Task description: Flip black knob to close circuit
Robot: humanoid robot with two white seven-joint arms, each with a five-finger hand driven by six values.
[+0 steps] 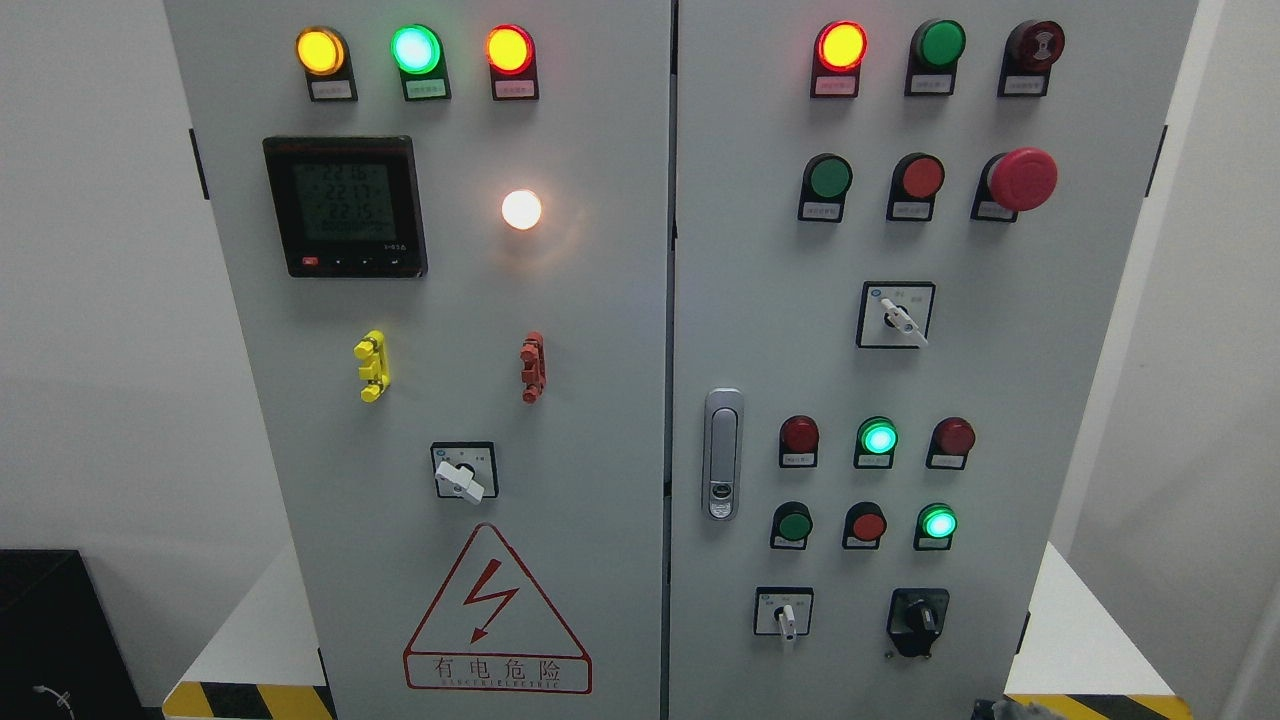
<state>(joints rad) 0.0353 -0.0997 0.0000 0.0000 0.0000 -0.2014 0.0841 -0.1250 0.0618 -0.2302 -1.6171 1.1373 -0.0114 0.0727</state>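
Across the left door (420, 300) we pass lit lamps and a white selector (462, 478); low on the right door sits the black knob (918, 620), stiff and small, best pinched across its ridge. Neither hand shows, so we cannot tell their grip.

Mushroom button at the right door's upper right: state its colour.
Red. The mushroom button shows clearly in the head view, beside a black collar.

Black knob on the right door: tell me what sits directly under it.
Under the black knob only bare grey panel shows, down to the frame's bottom edge. A dark object pokes in at the bottom right; too little of it shows to identify.
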